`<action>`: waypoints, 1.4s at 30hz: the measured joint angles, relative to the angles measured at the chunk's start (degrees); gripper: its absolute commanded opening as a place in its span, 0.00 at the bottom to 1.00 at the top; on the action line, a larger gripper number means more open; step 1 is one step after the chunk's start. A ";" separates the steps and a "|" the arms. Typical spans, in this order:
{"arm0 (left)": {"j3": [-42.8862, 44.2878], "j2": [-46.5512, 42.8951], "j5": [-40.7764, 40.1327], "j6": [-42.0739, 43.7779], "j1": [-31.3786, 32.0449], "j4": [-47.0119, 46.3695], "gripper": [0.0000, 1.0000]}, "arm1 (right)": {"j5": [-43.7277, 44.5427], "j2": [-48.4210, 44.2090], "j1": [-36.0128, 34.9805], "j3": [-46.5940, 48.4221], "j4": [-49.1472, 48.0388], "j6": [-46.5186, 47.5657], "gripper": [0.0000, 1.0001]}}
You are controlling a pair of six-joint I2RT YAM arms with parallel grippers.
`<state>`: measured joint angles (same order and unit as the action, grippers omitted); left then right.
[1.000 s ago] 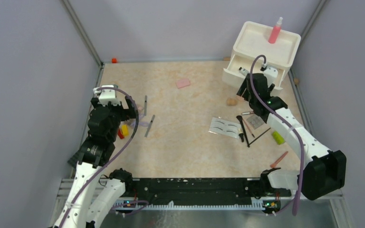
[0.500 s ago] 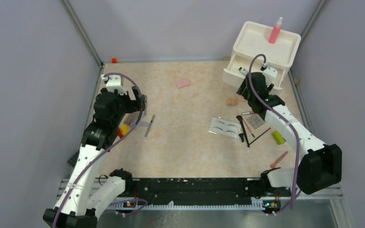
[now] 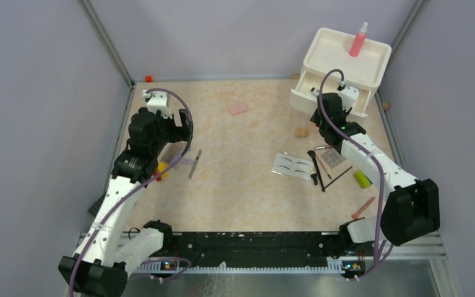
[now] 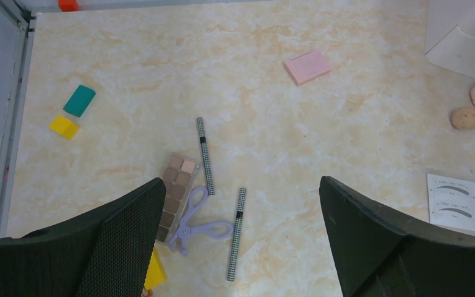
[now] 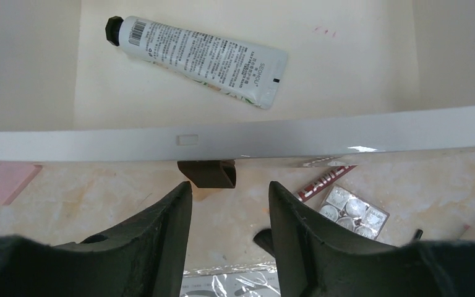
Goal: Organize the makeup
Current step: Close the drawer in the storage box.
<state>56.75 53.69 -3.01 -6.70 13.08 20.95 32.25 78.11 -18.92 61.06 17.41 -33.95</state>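
Now the right gripper (image 5: 229,192) stands half-open, empty, tips just short of the handle (image 5: 207,173) of the drawer (image 5: 346,133). The tube (image 5: 195,59) lies inside, at the worktop's (image 3: 247,173) far right corner. Meanwhile the left gripper (image 4: 241,182) hangs wide open, empty, above the palette (image 4: 174,195) and pencils (image 4: 205,154) near the left edge.

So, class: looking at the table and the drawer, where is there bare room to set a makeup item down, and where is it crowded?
Bare: mid-table between the pink pad, checked pencil and eyebrow card; also the drawer beside the tube. Crowded: brushes beside the card, and around the palette and scissors.
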 measured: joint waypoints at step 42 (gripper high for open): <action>-1.81 -1.07 -0.87 1.99 0.00 -0.42 0.99 | 2.14 4.68 3.52 4.37 -6.38 9.97 0.00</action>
<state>54.94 52.62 -3.88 -4.71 13.08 20.53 34.39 82.78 -15.40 65.43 11.03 -23.99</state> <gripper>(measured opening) 0.989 0.017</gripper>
